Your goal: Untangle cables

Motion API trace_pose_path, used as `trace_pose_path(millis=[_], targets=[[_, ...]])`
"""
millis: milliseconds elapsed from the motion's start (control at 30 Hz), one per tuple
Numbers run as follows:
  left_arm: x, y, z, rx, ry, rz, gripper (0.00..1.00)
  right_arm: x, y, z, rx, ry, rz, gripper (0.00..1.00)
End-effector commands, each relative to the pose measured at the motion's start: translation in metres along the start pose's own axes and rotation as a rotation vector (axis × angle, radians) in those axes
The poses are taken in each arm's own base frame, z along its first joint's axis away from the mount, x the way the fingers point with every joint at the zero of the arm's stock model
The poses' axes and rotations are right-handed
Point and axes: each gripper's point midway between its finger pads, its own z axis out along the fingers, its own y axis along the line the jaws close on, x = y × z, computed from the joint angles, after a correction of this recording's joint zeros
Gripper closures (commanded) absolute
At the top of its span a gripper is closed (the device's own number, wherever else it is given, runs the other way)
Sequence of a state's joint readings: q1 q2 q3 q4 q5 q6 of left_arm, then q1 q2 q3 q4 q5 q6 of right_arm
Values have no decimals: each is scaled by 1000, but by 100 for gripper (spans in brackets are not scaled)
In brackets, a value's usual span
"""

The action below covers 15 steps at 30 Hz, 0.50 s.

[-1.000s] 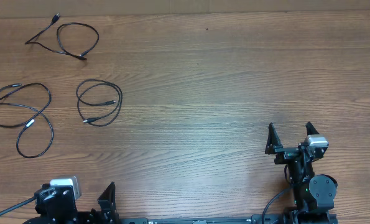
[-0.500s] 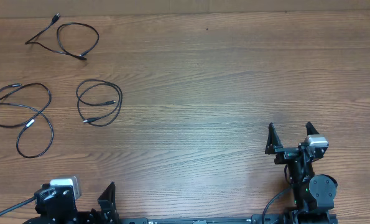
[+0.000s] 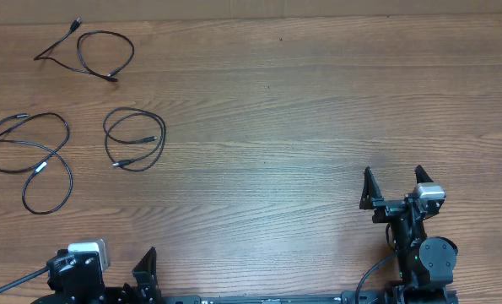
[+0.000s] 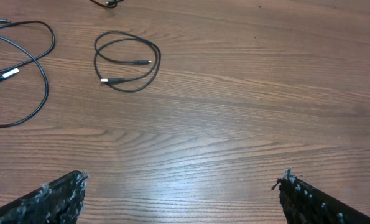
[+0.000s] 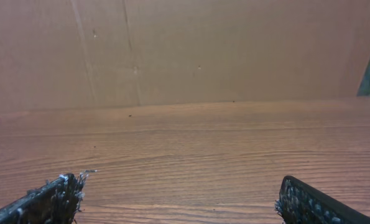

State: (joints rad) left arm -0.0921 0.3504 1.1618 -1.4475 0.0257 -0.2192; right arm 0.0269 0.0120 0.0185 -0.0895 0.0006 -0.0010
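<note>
Starting w/ the cables: lying far-left on the table (image 3: pixel 276 127), well apart from the near edge. Counting three. Seeing the far cable (image 3: pixel 132 49) as a loop w/ a kinked tail near the far edge. Seeing the left cable (image 3: pixel 38 167) sprawling in a loose figure-eight by the left edge. Seeing the middle cable (image 3: pixel 149 139) coiling in a small ring just right of it. Not spotting any crossing btwn them, so prob. looking at a job done or nearly done.

Judging handling: thin, light, floppy, likely dragging and re-curling when lifted, w/ the plugs (image 4: pixel 107 79) being the only stiff bits. Suggesting a pinch on the cord just behind a plug, going low to the wood, since slipping past the pads is looking likely.

Moving outward: finding the left gripper (image 4: pixel 183 183) near-left, jaws spread wide, holding nothing, pointing toward the middle cable. Finding the right gripper (image 3: pixel 393 176) near-right, jaws likewise gaping, empty, facing bare wood and a brown backdrop (image 5: pixel 185 50).
</note>
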Motion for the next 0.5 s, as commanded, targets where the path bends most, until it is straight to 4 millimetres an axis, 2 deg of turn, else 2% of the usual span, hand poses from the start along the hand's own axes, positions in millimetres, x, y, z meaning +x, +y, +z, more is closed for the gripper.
trace_pose_path(millis=[0, 467], targets=[[0, 0, -1, 1, -8, -9, 0, 2, -2, 0, 7, -5, -8, 0], [-2, 3, -2, -13, -24, -13, 0, 2, -2, 0, 7, -5, -8, 0]])
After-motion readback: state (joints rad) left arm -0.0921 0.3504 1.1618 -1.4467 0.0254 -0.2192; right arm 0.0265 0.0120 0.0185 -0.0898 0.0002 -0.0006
